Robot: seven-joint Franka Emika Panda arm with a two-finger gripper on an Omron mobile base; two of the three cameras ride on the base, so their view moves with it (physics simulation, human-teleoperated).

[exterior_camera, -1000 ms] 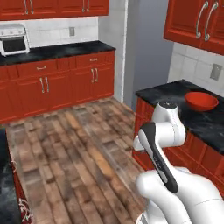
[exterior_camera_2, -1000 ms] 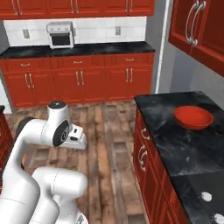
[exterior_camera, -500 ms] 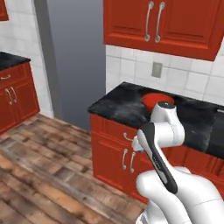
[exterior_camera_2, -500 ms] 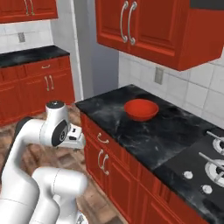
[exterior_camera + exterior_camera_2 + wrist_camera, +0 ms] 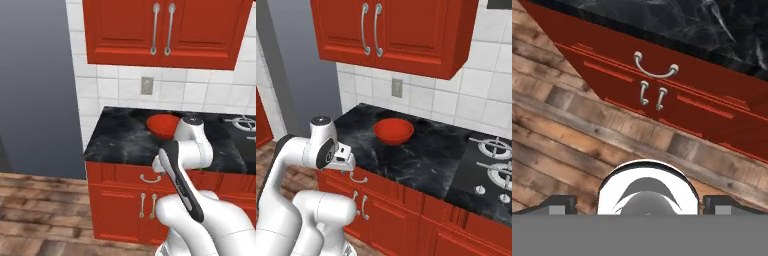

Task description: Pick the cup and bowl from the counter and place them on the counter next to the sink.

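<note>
The glossy red bowl [image 5: 161, 125] [image 5: 393, 131] rests on the black marble counter [image 5: 120, 141] [image 5: 428, 157], near the tiled back wall; in the left base view my arm hides its right part. My gripper [image 5: 639, 204] hangs low in front of the red cabinets, short of the counter edge [image 5: 677, 22] and looking down at the floor. Its fingertips [image 5: 559, 202] stand wide apart, open, with nothing between them. The hand [image 5: 342, 156] sits left of and below the bowl. The cup and the sink are out of view.
A gas stovetop [image 5: 493, 167] [image 5: 243, 122] adjoins the counter on the right. Red upper cabinets [image 5: 391, 35] hang above it, over a wall outlet [image 5: 146, 85]. A tall grey panel [image 5: 35, 85] stands at left. Drawer and door handles [image 5: 656, 70] face the wood floor [image 5: 572, 130].
The whole picture has shifted as the base turned and drove: the counter with the bowl now lies straight ahead and closer. The arm keeps its folded pose, gripper still open.
</note>
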